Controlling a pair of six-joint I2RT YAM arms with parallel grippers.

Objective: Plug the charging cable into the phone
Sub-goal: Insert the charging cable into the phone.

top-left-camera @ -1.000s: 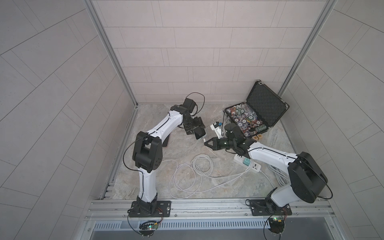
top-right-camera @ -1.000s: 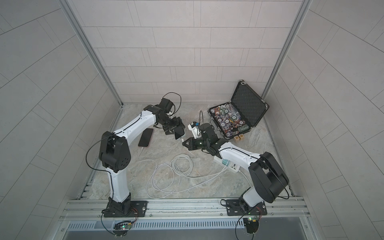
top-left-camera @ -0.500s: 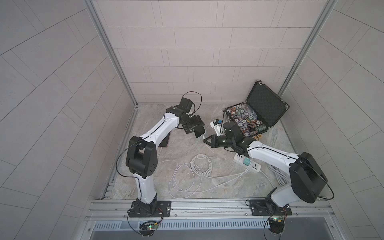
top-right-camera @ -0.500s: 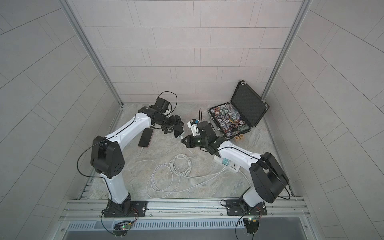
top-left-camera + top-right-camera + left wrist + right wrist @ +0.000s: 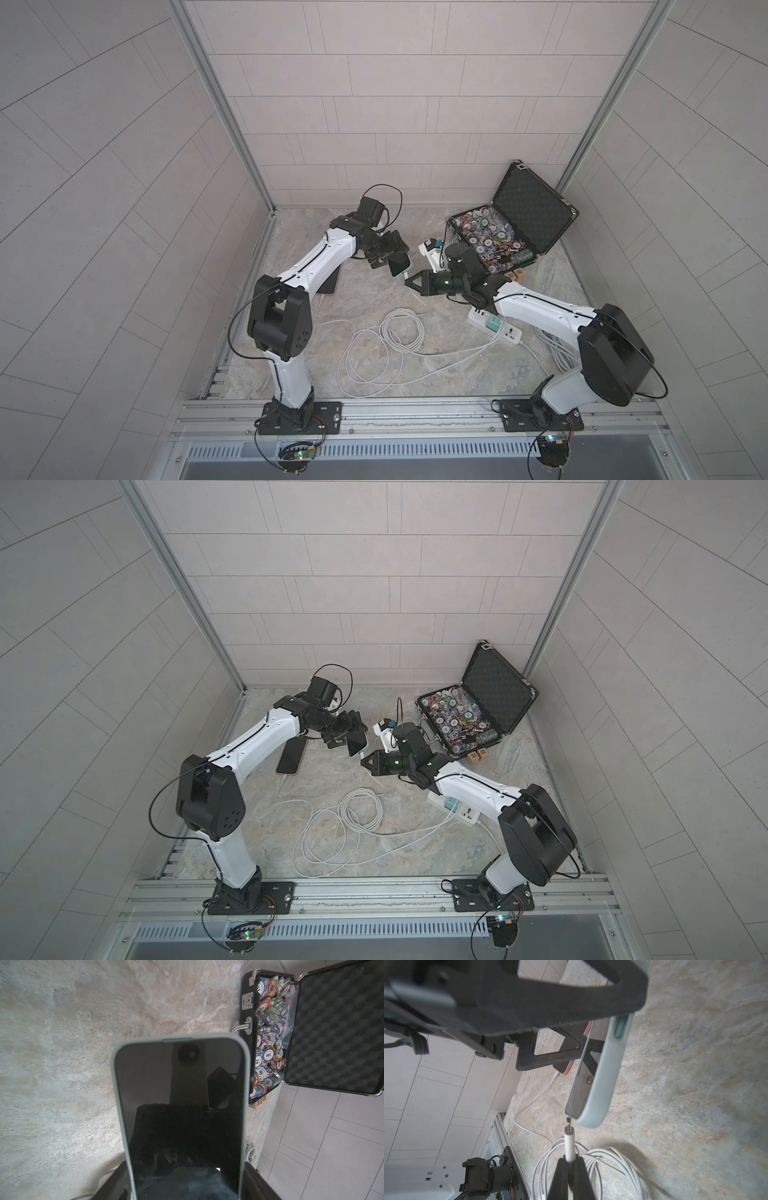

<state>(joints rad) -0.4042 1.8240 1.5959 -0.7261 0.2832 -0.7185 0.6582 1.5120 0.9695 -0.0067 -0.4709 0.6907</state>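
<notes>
Above the counter's [image 5: 365,303] back middle, the phone [image 5: 180,1109] is held in the widely spread left fingers [image 5: 258,1185]; the left elbow [image 5: 278,320] has been swung toward the left edge, phone barely displaced; the plug [image 5: 569,1142] of the charging cable [image 5: 399,336], pinched in the closed right fingers [image 5: 558,1178], sits just short of the phone's bottom edge; insertion judged pending; the open black case [image 5: 532,212] at the back right corner holds poker chips [image 5: 484,239].

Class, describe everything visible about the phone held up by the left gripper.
The phone has a glossy black screen, rounded corners and a pale grey-green case with a side button. The left gripper clamps one end, holding it tilted above the table. A white plug points at its free end, not yet inserted.
</notes>
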